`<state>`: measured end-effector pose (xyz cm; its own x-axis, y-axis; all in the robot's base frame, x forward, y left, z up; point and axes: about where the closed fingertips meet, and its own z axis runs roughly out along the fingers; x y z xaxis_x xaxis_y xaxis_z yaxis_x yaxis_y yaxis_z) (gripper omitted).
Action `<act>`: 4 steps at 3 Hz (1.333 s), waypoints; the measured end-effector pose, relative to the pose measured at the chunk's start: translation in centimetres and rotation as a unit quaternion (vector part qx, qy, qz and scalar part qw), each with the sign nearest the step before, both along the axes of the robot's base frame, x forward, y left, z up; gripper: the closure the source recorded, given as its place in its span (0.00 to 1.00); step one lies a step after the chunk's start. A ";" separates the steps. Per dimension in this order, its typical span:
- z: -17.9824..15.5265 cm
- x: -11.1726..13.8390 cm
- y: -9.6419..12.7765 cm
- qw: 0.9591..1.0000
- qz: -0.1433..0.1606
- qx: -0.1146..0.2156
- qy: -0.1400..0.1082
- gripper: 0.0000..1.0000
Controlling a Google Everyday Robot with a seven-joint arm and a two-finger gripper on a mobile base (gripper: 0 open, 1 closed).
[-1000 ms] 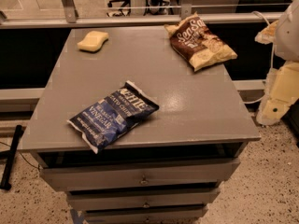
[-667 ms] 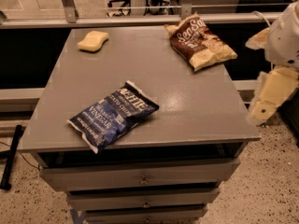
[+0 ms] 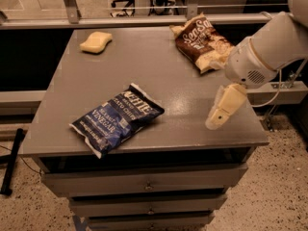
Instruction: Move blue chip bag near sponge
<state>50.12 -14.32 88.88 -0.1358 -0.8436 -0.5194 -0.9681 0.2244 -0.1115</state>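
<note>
Gripper (image 3: 222, 109) hangs by table's (image 3: 159, 66) right edge, empty; fully open. Blue chip bag (image 3: 117, 118) sits front-left, sponge (image 3: 96, 41) back-left. Best approach from above & pinch the bag's crinkly middle.

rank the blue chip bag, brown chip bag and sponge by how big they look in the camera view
1. blue chip bag, though it lies nearer the camera, so its lead is unsure
2. brown chip bag
3. sponge, clearly smallest
The gripper hangs near the right edge of the table, touching none.
</note>
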 end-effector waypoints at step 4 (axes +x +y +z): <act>-5.8 4.4 9.1 0.992 0.008 0.118 0.038 0.00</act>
